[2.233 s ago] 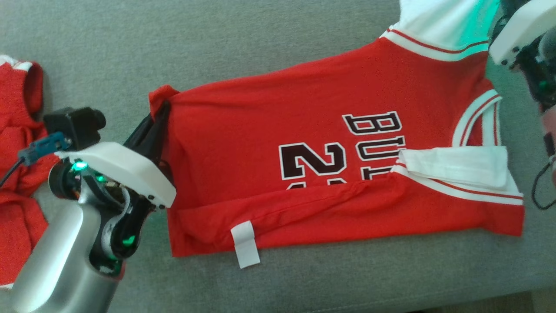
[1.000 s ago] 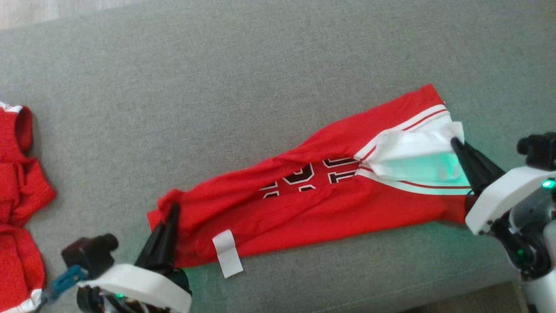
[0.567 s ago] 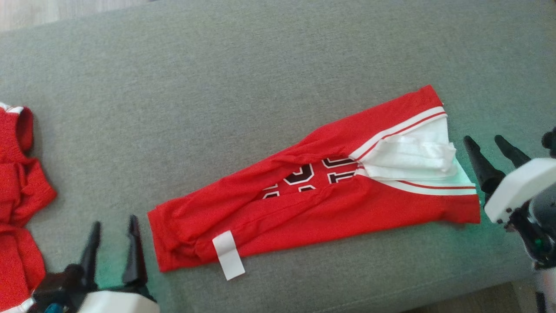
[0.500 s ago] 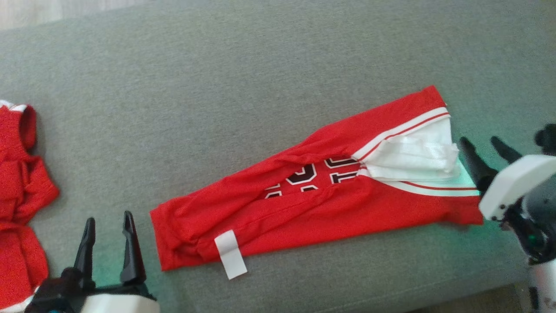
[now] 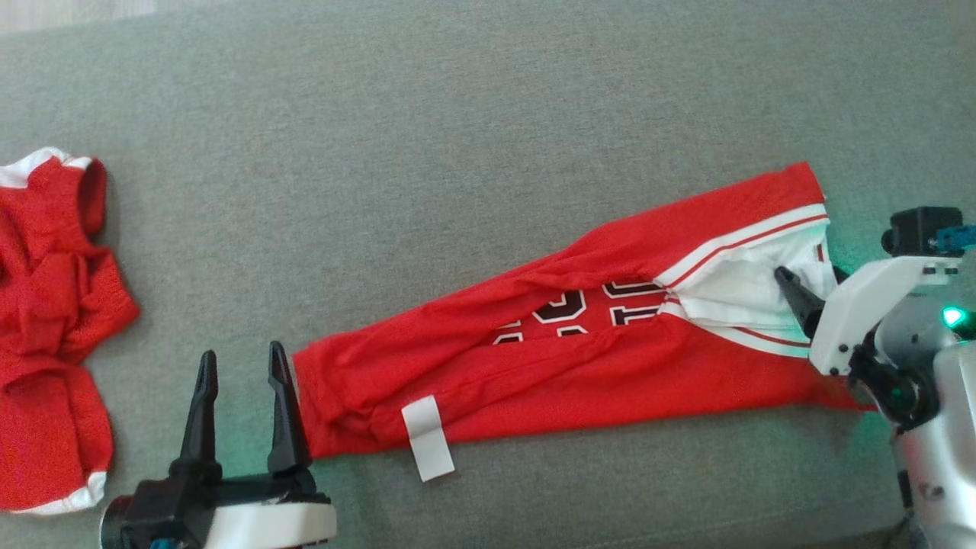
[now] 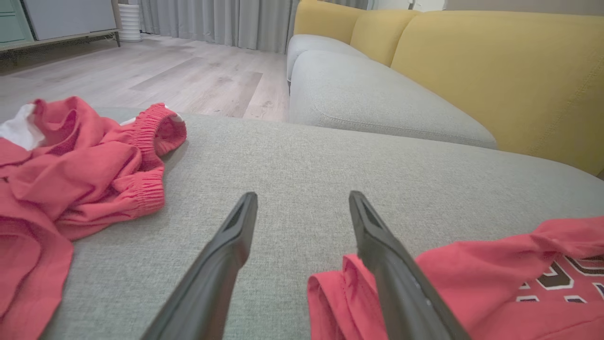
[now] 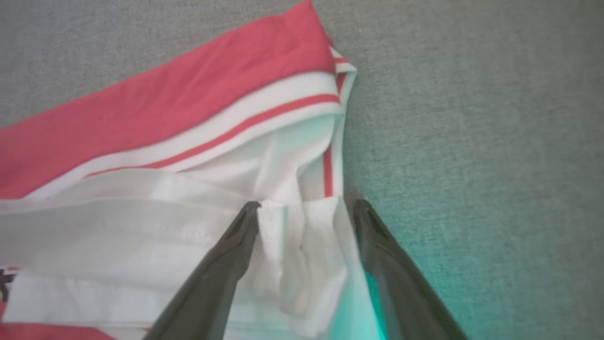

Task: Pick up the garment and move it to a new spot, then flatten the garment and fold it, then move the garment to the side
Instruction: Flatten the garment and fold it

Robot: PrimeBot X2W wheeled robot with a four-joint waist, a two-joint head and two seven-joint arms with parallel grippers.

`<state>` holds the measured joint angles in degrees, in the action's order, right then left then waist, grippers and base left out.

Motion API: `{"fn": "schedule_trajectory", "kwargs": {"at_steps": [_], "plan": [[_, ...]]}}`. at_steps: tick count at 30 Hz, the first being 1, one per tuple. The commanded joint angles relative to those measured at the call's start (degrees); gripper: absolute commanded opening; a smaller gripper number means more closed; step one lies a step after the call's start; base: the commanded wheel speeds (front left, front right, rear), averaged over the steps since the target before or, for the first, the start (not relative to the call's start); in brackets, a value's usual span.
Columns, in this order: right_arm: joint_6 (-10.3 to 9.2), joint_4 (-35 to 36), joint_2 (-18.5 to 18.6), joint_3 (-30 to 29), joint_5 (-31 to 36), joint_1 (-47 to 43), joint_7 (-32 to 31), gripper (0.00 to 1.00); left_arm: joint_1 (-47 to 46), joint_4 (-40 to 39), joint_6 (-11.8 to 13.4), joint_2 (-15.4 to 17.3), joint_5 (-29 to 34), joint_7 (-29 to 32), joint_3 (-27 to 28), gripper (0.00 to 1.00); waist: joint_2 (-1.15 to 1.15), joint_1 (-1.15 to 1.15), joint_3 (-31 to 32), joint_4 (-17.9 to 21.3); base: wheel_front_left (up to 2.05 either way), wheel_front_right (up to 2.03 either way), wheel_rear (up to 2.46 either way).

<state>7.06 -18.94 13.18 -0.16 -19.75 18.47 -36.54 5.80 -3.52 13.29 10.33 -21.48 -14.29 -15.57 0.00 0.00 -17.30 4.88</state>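
Two pincers, both spread wide, holding nothing. Left pincer (image 5: 241,352): just beside the hem end of the jersey (image 5: 534,366). Right pincer (image 7: 306,204): astride the bunched white sleeve end. Jersey: long folded strip, slantwise on the grey cushion (image 5: 457,152); spare red garment (image 5: 46,305) well apart at left. Next fold, likely: bite through every layer, lift the white end alone. Against one second ago: right pincer now over the white end.

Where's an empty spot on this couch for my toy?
The grey cushion is bare beyond the folded jersey, and between it and the crumpled red clothes. Crowded: the jersey's ends, by the left gripper and right gripper.
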Motion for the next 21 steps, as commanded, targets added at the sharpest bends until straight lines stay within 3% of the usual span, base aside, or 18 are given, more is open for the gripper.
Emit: {"fn": "schedule_trajectory", "kwargs": {"at_steps": [1, 2, 3, 12, 21], "plan": [[0.43, -0.05, -0.52, 2.33, -1.74, 0.12, -2.02, 1.0, -0.68, -1.06, -1.0, -1.09, 1.21, -0.69, 3.04, 1.0, 0.0, 0.0, 0.13, -0.34, 0.0, 0.0, 0.0], [0.43, -0.4, -0.48, 2.86, -2.78, 0.21, -2.8, 0.63, -0.54, -0.83, -1.77, -1.9, 1.86, -0.69, 3.77, 1.0, 0.0, 0.0, 0.21, -0.49, 0.0, 0.0, 0.0], [0.43, -0.7, -0.45, 2.97, -3.8, 0.36, -3.17, 0.0, -0.43, -0.61, -2.52, -2.61, 2.56, -0.7, 4.49, 1.0, 0.0, 0.0, 0.29, -0.62, 0.0, 0.0, 0.0], [0.43, -0.03, 4.58, 0.63, -9.31, 2.17, 0.61, 0.0, 1.26, 0.94, -7.56, -6.42, 5.57, -0.7, 8.97, 1.0, 0.0, 0.0, 2.26, -0.7, 0.0, 0.0, 0.0], [0.43, 2.38, 16.9, -9.38, -7.4, 3.09, 0.64, 0.0, 2.58, 1.8, -9.99, -7.41, 5.47, -0.71, 11.01, 1.0, 0.0, 0.0, 5.26, 0.32, 0.0, 0.0, 0.0]]}}
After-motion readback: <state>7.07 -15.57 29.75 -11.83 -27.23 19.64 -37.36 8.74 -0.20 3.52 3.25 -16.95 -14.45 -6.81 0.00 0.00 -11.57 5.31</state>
